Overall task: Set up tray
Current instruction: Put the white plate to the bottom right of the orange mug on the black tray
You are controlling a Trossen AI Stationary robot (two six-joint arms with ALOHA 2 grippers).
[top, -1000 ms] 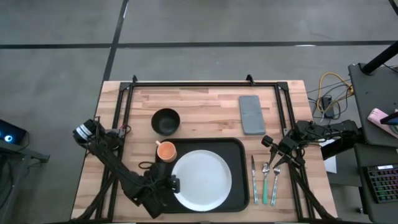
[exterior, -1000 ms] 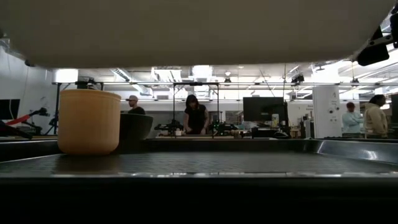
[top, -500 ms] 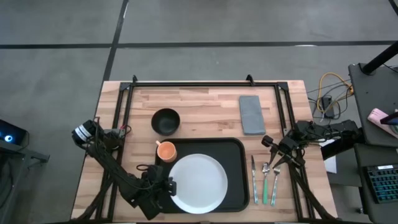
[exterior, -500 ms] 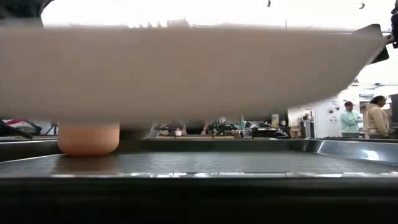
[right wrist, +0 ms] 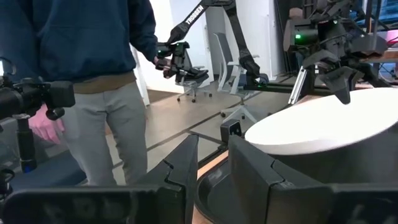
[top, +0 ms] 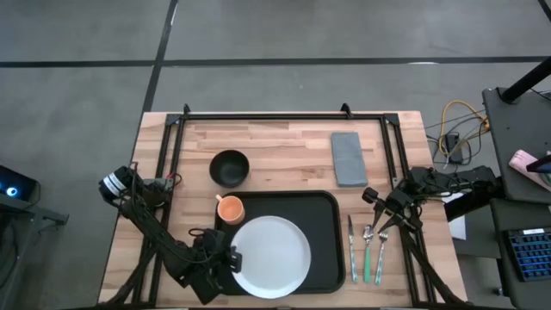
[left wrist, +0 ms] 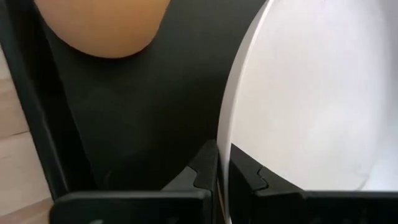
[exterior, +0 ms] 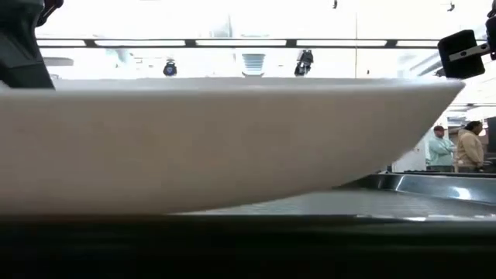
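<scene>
The black tray lies on the table's near middle. Over it is the white plate, which fills the low view and hides the cup there. An orange cup stands in the tray's far left corner and also shows in the left wrist view. My left gripper is at the plate's left rim, shut on it. My right gripper waits open by the table's right edge, above the cutlery. My left gripper pinches the plate's left rim between its two fingers, one on the upper face and one underneath. The fingers come slanting down from the table's near left. The plate sits low over the tray; whether its underside touches the tray, I cannot tell.
A black bowl stands on the wood beyond the tray. A grey folded napkin lies at the far right. Knife, fork and spoon lie right of the tray. A black frame runs around the table. People stand in the room behind.
My left gripper has moved down and toward the table's near left corner, still shut on the plate's rim. The plate has come down from well above the tray to just over it and has shifted left and nearer. The cup is now hidden behind it in the low view.
</scene>
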